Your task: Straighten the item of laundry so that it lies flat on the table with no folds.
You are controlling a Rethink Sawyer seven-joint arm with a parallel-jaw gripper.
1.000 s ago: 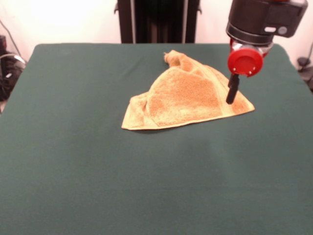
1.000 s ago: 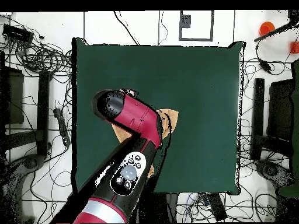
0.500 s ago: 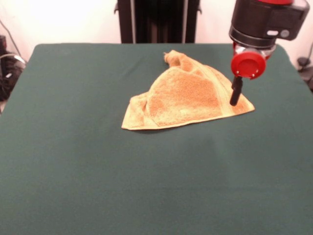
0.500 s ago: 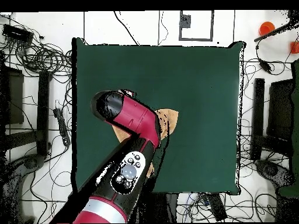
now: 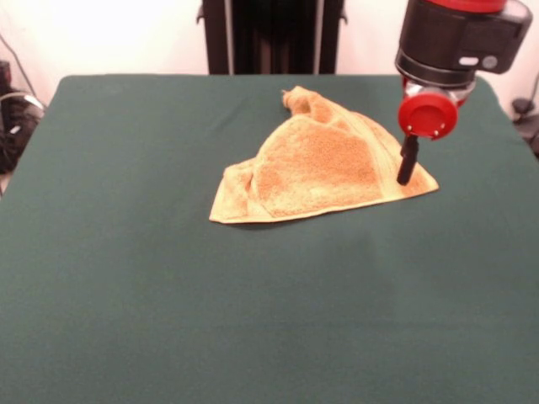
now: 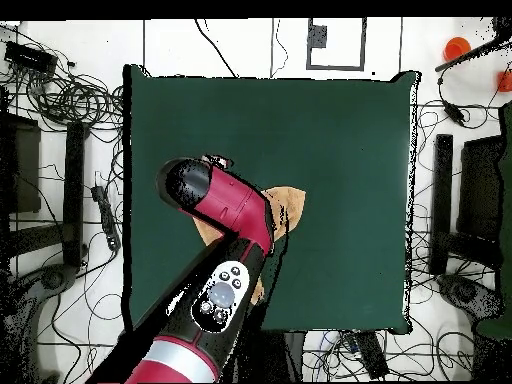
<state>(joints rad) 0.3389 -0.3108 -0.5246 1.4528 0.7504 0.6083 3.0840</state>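
The green table (image 5: 126,278) is mostly bare. The tan terry towel (image 5: 316,164) lies toward its far right, folded into a rumpled triangle, so flattening remains undone. The gripper (image 5: 407,172) hangs over its right corner; its opening cannot be told.

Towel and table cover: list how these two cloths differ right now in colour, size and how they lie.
Colour: the towel is golden tan-orange, the table cover dark green. Size: the towel takes up a small patch, while the table cover spans nearly the whole front view. Lie: the towel is folded over itself into a rough triangle with a bunched far corner; the table cover lies smooth and flat. Both are plain, unpatterned cloth.
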